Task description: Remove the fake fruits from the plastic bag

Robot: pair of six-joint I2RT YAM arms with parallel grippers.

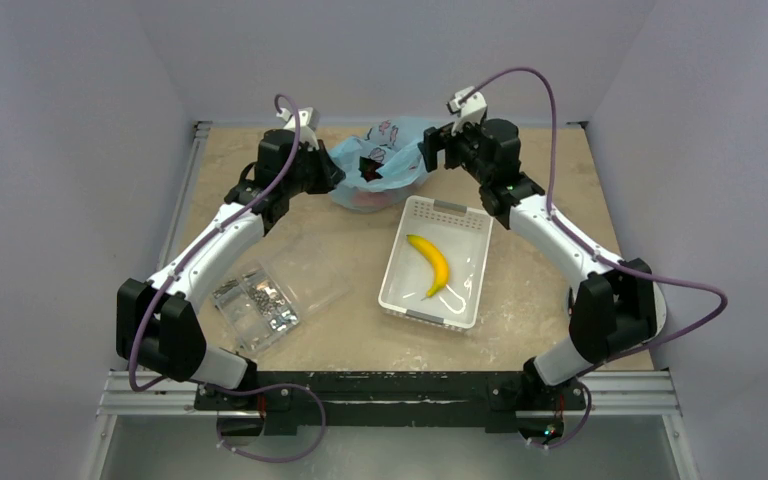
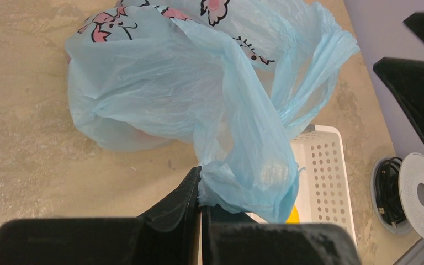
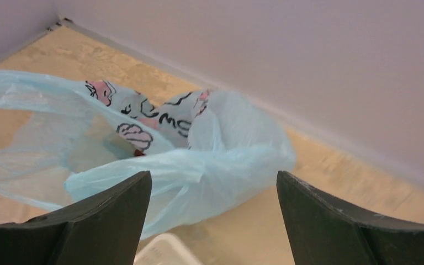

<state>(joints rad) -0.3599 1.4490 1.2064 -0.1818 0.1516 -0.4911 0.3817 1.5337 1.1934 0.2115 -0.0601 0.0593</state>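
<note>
Soft, even overhead light with no hard shadows.
The beige mottled counter [image 1: 360, 335] is uniformly bright, with only faint shade beneath the arms near its left and right edges. The white perforated plastic basket [image 1: 396, 255] carries a mild sheen on its floor. The thin translucent light-blue plastic bag [image 2: 160, 83] looks crisp in the left wrist view, where the near black fingers [image 2: 171, 221] go soft. The right wrist view is hazier overall.

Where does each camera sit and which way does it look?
Top external: above and behind, looking down at the table; left arm and right arm show whole.
Left wrist: on the left arm, looking down its left tool, shut on the plastic bag.
Right wrist: on the right arm, looking past its open right tool toward the back wall.
Shared: all see the bag; top and left wrist, the basket; right wrist, only its corner.
</note>
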